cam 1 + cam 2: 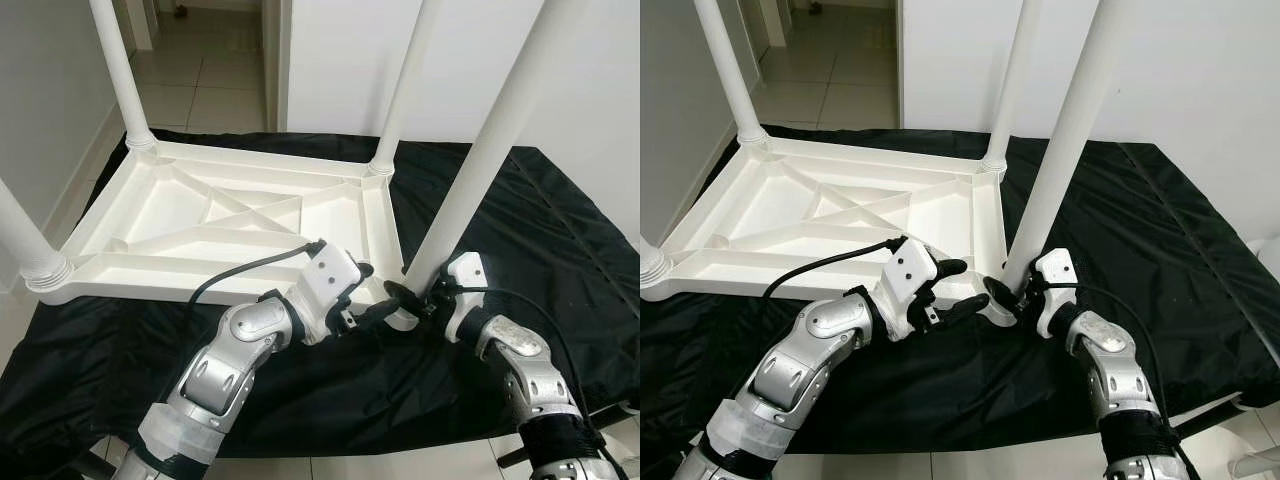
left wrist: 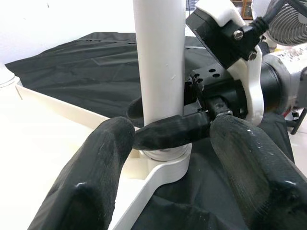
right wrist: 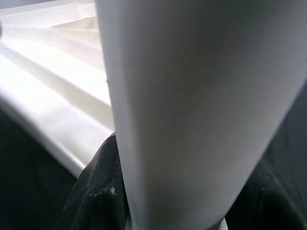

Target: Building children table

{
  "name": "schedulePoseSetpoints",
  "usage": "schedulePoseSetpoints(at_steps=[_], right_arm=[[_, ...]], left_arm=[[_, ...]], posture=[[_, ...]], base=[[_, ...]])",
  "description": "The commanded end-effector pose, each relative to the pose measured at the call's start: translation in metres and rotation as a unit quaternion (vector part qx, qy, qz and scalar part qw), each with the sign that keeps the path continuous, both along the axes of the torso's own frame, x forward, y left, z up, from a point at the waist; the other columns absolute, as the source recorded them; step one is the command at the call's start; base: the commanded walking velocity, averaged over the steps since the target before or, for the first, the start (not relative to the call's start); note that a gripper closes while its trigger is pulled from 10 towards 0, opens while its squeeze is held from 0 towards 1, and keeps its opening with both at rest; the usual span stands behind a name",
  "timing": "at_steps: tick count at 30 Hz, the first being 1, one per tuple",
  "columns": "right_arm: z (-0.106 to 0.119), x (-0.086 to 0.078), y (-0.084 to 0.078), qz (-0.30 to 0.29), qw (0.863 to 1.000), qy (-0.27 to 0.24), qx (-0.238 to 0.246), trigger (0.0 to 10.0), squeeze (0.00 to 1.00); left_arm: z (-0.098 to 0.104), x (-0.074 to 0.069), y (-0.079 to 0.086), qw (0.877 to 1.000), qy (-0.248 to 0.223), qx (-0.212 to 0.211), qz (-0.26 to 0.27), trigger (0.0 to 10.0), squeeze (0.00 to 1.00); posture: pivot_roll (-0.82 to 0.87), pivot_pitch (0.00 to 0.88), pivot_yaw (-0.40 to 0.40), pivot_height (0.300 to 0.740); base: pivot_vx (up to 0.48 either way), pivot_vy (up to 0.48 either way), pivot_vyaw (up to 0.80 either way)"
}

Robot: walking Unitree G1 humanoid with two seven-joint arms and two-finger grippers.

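Observation:
A white children's table (image 1: 230,215) lies upside down on a black cloth (image 1: 530,220), its legs pointing up. The near right leg (image 1: 490,150) stands in the corner socket (image 2: 165,165). My right gripper (image 1: 410,295) is shut on this leg just above the socket; one finger (image 2: 168,132) wraps its front, and the leg (image 3: 192,110) rises close before the right wrist camera. My left gripper (image 1: 365,300) is open beside the same corner, its fingers (image 2: 91,177) spread on either side of the socket without touching the leg.
Three more legs stand at the far left (image 1: 120,70), far right (image 1: 405,80) and near left (image 1: 20,235) corners. A white wall (image 1: 600,80) lies behind on the right, a tiled doorway (image 1: 200,60) at the back left. The cloth ends near my feet.

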State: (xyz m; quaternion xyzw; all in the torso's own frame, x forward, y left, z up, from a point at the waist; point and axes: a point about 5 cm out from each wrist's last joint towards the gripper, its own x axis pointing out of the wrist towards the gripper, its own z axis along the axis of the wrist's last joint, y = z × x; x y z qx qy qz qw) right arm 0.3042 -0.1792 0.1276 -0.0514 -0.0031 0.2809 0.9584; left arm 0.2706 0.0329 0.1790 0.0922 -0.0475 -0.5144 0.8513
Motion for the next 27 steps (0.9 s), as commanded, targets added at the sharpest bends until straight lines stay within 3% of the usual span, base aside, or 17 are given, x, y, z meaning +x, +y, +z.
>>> schedulePoseSetpoints(at_steps=[1, 3, 8, 11, 14, 18, 22, 26, 27], right_arm=[[-0.002, 0.0, 0.002, -0.039, 0.999, 0.007, -0.003, 10.0, 0.0], [-0.002, -0.001, 0.008, -0.091, 0.996, 0.011, 0.019, 10.0, 0.0], [-0.003, -0.004, 0.013, -0.157, 0.986, 0.022, 0.043, 10.0, 0.0], [-0.006, -0.01, 0.026, -0.242, 0.968, 0.031, 0.064, 10.0, 0.0], [-0.005, -0.012, 0.031, -0.275, 0.959, 0.029, 0.069, 10.0, 0.0], [-0.002, -0.015, 0.045, -0.363, 0.927, 0.03, 0.092, 10.0, 0.0], [0.002, -0.016, 0.059, -0.342, 0.934, 0.028, 0.094, 10.0, 0.0], [0.003, -0.016, 0.06, -0.335, 0.937, 0.027, 0.098, 10.0, 0.0], [0.005, -0.017, 0.059, -0.332, 0.937, 0.026, 0.105, 10.0, 0.26]], left_arm=[[-0.002, -0.001, 0.0, 1.0, -0.003, 0.005, 0.009, 10.0, 0.0], [-0.004, -0.002, 0.0, 1.0, -0.001, 0.007, 0.01, 10.0, 0.0], [-0.005, -0.002, 0.002, 1.0, 0.001, 0.007, 0.01, 10.0, 0.0], [-0.005, -0.003, 0.001, 1.0, 0.001, 0.008, 0.01, 10.0, 0.0], [-0.005, -0.003, 0.001, 1.0, 0.001, 0.007, 0.01, 10.0, 0.0], [-0.004, -0.002, -0.001, 1.0, -0.001, 0.006, 0.01, 10.0, 0.0], [-0.003, -0.002, -0.001, 1.0, -0.002, 0.004, 0.009, 10.0, 0.0], [-0.003, -0.002, -0.001, 1.0, -0.003, 0.005, 0.009, 10.0, 0.0], [-0.003, -0.002, 0.0, 1.0, -0.003, 0.006, 0.009, 10.0, 0.0]], posture=[[-0.03, 0.0, -0.064, 0.74], [-0.03, 0.0, -0.065, 0.74], [-0.03, 0.0, -0.066, 0.74], [-0.03, 0.0, -0.067, 0.74], [-0.03, 0.0, -0.07, 0.74], [-0.02, 0.0, -0.074, 0.74], [-0.03, 0.0, -0.07, 0.74], [-0.03, 0.0, -0.07, 0.74], [-0.03, 0.0, -0.07, 0.74]], base=[[0.0, 0.0, 0.0], [0.0, 0.0, 0.0], [0.0, 0.0, 0.0], [0.0, 0.0, 0.0], [0.0, 0.0, 0.0], [0.0, 0.0, 0.0], [0.0, 0.0, 0.0], [0.0, 0.0, 0.0], [0.0, 0.0, 0.0]])
